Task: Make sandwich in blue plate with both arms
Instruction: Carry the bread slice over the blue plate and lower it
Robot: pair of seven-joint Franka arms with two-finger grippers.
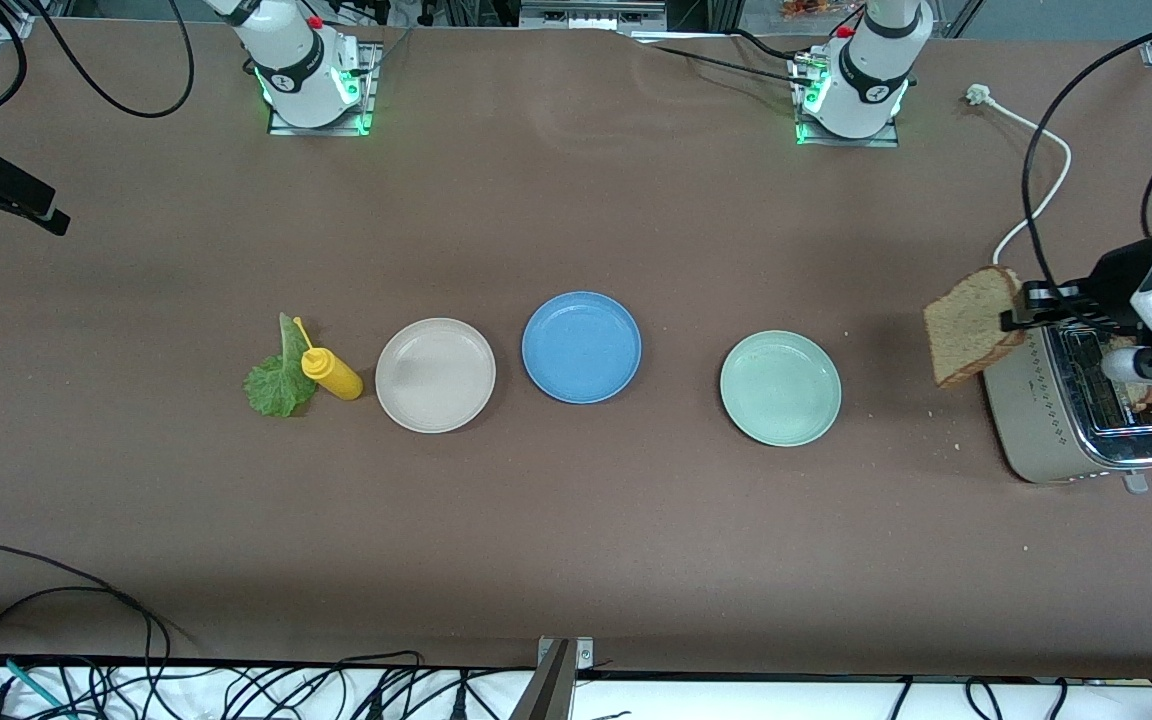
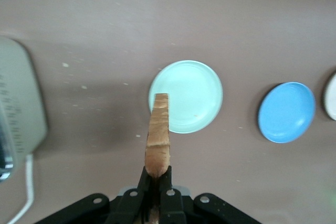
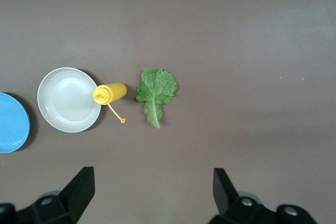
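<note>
Toaster [image 1: 1086, 420] sits at the left arm's end w/ the left gripper [image 1: 1021, 305] above it pinching a bread slice [image 1: 971, 325] edge-up (blue plate [image 1: 581, 347] lies mid-table, past the mint plate [image 1: 781, 388]), right gripper [image 3: 152, 190] spread wide, waiting over the lettuce [image 3: 156, 93].

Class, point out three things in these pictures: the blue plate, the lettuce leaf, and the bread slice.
blue plate [image 1: 581, 347], front view, bare middle.
lettuce leaf [image 3: 155, 91], right wrist view, leaf centre.
bread slice [image 1: 968, 328], front view, flat face.

The brown bench [image 1: 576, 520] carries a lettuce leaf [image 1: 279, 378], yellow squeeze bottle [image 1: 331, 373], beige plate [image 1: 435, 375], blue plate [image 1: 581, 347], mint-green plate [image 1: 780, 388], toaster [image 1: 1086, 420], and what look like crumbs.
</note>
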